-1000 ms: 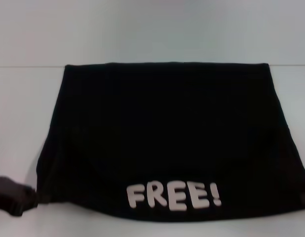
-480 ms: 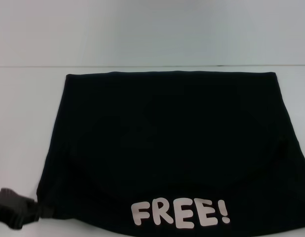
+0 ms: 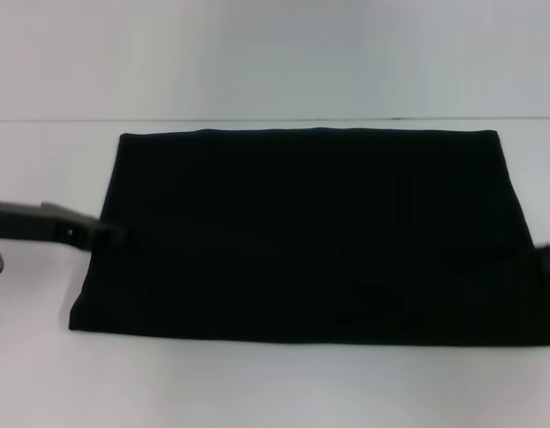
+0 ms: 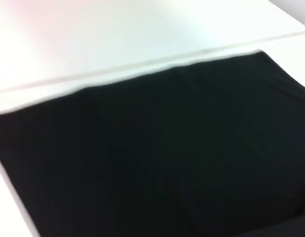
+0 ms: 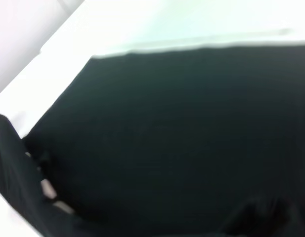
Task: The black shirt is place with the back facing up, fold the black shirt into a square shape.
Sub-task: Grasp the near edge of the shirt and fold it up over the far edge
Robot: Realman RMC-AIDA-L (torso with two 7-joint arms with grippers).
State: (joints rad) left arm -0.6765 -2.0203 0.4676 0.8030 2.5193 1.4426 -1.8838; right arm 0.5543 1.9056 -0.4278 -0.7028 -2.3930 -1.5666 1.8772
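You'll see the near flap with the cream "FREE!" lettering, which faced up half a second ago, is now only partly in sight: the large plain black soft-fabric shirt (image 3: 310, 236) lies on the white surface (image 3: 257, 383) as a wide rectangle, its near part held up mid-fold, its far edge along the surface's seam line. The left end effector (image 3: 101, 234) has come up from the near-left corner to the shirt's left edge, and the right end effector (image 3: 546, 260) barely shows at the right edge; both are clenched. My read: lengthwise fold still under way, still wider than deep, so you need a sideways fold to get a square.
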